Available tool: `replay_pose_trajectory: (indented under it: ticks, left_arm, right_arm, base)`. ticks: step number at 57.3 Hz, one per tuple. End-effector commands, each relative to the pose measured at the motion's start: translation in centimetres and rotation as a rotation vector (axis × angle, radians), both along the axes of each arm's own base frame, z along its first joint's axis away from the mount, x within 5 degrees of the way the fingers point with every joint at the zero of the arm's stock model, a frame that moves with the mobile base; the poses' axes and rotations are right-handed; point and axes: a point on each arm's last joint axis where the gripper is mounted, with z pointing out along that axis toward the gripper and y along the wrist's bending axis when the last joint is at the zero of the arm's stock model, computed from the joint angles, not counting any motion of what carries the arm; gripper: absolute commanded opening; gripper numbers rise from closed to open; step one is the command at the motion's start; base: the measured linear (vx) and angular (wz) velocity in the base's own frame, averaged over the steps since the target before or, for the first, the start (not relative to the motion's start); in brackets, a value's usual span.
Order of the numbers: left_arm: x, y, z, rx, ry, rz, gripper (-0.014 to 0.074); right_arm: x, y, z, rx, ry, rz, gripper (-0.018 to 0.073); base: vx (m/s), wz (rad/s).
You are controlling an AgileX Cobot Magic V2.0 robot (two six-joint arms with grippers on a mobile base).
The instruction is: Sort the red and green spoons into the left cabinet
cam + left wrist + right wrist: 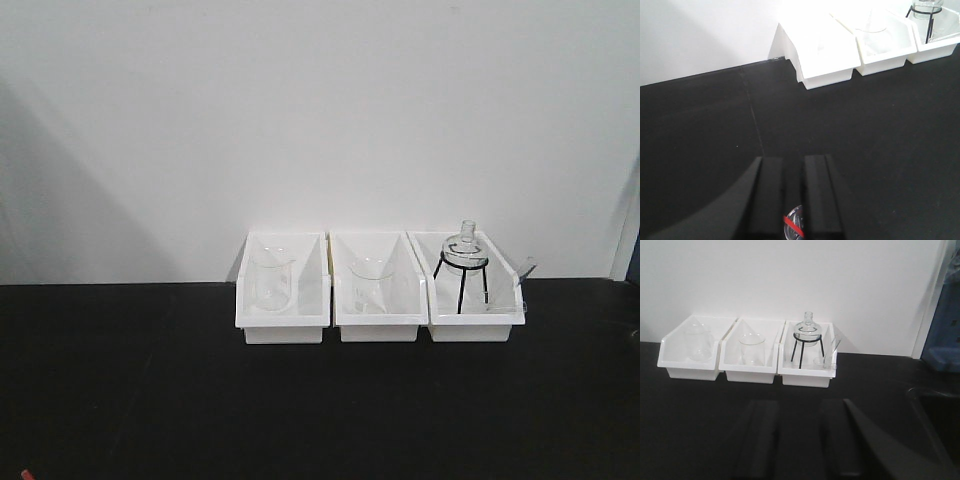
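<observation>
What looks like the red spoon (794, 226), seen only as a thin red strip, crosses the narrow gap between the fingers of the left end effector (792, 165) above the black counter (865, 130). Whether it is clamped cannot be told. The right end effector (799, 407) hangs with its fingers set apart, facing three white bins (751, 374) of glassware (752, 347) that stand on the counter against the white wall (790, 275).

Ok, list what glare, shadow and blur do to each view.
Front view: white bins nearly merge with the wall, soft shadow at left. Left wrist view: the bins are blown out by glare, left fingers blurred. Right wrist view: right fingers dim, soft against the black table.
</observation>
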Motion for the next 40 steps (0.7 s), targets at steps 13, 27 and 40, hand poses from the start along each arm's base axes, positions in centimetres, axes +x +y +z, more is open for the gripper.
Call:
replay_pose_trajectory:
  ticks: [13, 27, 40]
  left_arm:
    - [0.0, 0.0, 1.3, -0.028, -0.055, 0.003, 0.0476]
    - [-0.1, -0.1, 1.2, -0.023, -0.034, -0.001, 0.0475]
    - [-0.1, -0.1, 1.1, -0.020, -0.022, -0.003, 0.0475]
  right_arm:
    - [0.3, 0.1, 2.1, 0.056, -0.136, 0.007, 0.0680]
    - [3.4, 1.6, -1.2, -0.134, 0.149, 0.220, 0.0592]
    - [7.0, 3.9, -4.6, -0.225, 0.310, 0.597, 0.0486]
  base:
    - [0.00, 0.00]
    - [0.00, 0.00]
    - [0.00, 0.00]
